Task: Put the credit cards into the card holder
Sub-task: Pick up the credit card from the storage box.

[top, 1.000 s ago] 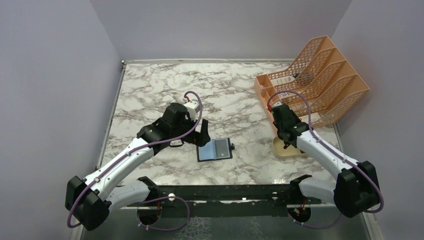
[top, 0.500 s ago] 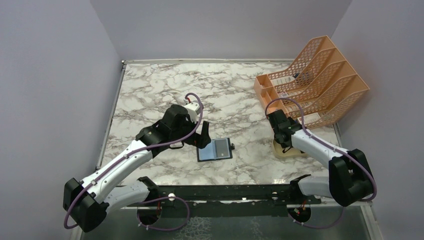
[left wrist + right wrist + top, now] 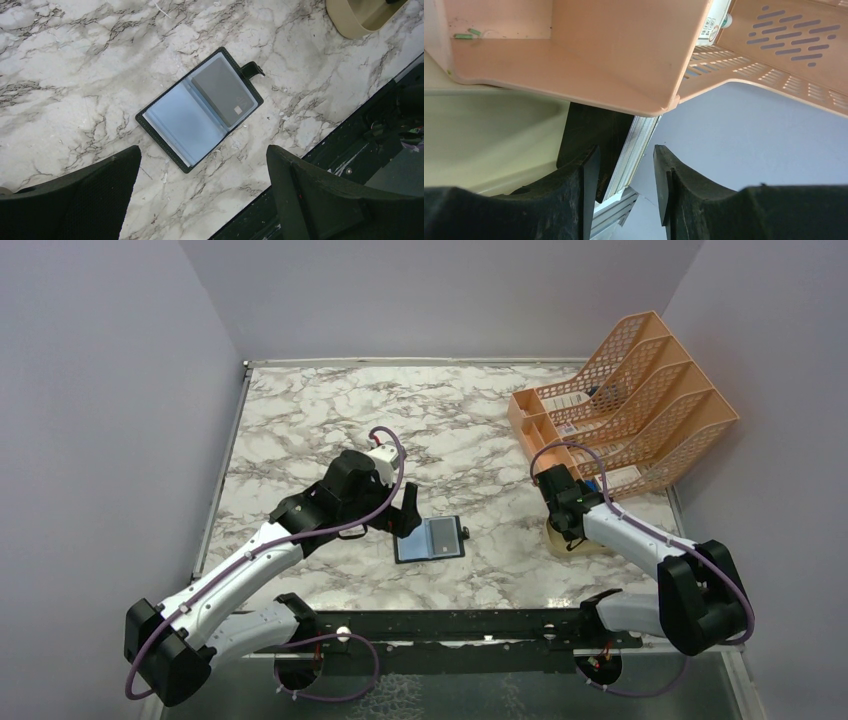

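Observation:
The black card holder (image 3: 430, 538) lies open on the marble table. In the left wrist view it (image 3: 165, 131) shows a grey credit card (image 3: 222, 90) in its right pocket and pale blue sleeves on its left half. My left gripper (image 3: 408, 512) hovers just left of it, open wide and empty (image 3: 202, 165). My right gripper (image 3: 567, 530) points down into the tan dish (image 3: 592, 545). In the right wrist view its jaws (image 3: 624, 155) stand part open around a stack of credit cards (image 3: 636, 142) standing on edge, with a black card (image 3: 594, 132) against the left finger.
The orange mesh file rack (image 3: 625, 400) stands at the back right, just beyond the dish; its base (image 3: 574, 55) hangs close above my right fingers. The table's front edge and a black rail (image 3: 350, 150) lie just near of the card holder.
My right gripper has moved down and a little nearer, into the tan dish. My left arm has hardly moved. The card holder stays put.

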You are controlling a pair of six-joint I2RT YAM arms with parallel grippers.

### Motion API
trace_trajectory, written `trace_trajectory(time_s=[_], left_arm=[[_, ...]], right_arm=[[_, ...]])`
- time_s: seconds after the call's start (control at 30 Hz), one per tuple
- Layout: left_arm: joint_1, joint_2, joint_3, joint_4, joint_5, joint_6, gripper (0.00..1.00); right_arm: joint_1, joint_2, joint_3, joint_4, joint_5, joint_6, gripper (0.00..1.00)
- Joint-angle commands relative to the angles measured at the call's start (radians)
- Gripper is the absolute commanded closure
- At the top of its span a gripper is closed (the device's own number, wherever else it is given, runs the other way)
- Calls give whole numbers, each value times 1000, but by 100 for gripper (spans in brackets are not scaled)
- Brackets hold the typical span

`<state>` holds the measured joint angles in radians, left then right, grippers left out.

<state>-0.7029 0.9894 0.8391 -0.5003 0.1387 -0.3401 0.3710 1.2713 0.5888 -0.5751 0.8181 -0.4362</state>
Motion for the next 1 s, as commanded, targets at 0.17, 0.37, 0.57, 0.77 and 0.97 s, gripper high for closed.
trace_trajectory(time_s=[0.17, 0.37, 0.57, 0.77, 0.97], left_arm=[[-6, -22, -5, -4, -27, 13, 1], [-6, -30, -6, -3, -28, 13, 1], [-8, -35, -6, -2, -28, 12, 1], [-17, -33, -6, -2, -27, 12, 1], [-29, -32, -5, -2, -31, 15, 1]], right_arm=[[-15, -20, -5, 50, 2, -41, 61], [-22, -47, -17, 60, -2, -67, 64], [-25, -42, -19, 60, -30, -66, 67], [-24, -29, -29, 49, -54, -47, 62], [-29, -19, -37, 55, -41, -52, 61]])
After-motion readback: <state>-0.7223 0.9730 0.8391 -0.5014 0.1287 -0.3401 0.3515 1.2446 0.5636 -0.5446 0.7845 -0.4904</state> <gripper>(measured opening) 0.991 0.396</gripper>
